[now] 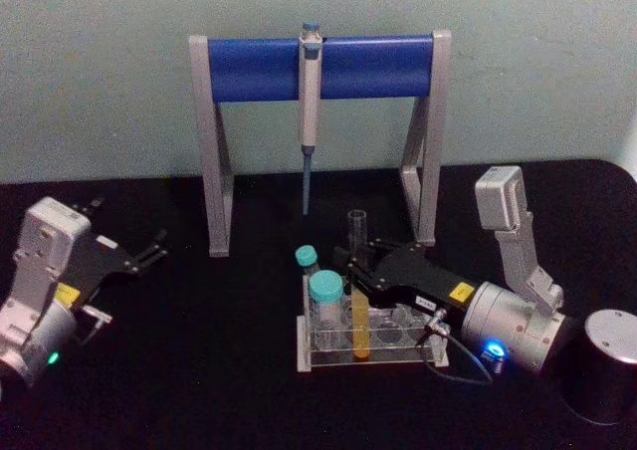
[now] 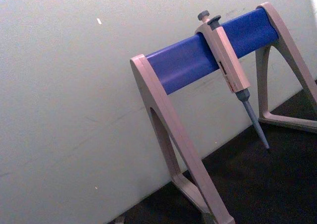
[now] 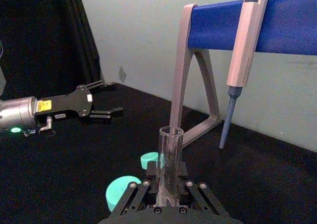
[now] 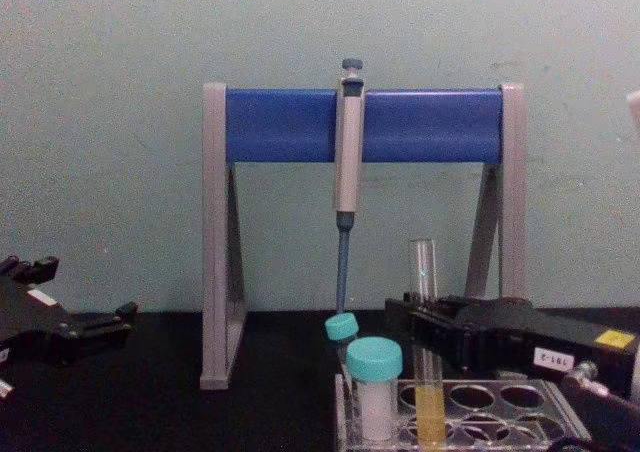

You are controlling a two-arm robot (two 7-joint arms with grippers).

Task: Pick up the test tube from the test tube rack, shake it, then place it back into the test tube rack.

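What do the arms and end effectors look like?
Left end effector and right end effector: black, linkage fingers, yellow sticker, white tag; silver cylindrical wrists carrying pale grey boxes. Status light green on left, blue on right; black cable off the right wrist.

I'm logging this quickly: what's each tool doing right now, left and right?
Left tool: open, empty.
Right tool: closed on the test tube, which stands in the test tube rack.

Test tube [image 1: 359,333]: tall, slender clear glass, open top, yellow liquid in lower part. Upright, seemingly seated in near-row hole of test tube rack [image 1: 396,326]; right claw [image 1: 354,277] clamped on it at mid-height. Rack: low clear plastic, rows of round holes, flat on black surface [image 1: 199,370].
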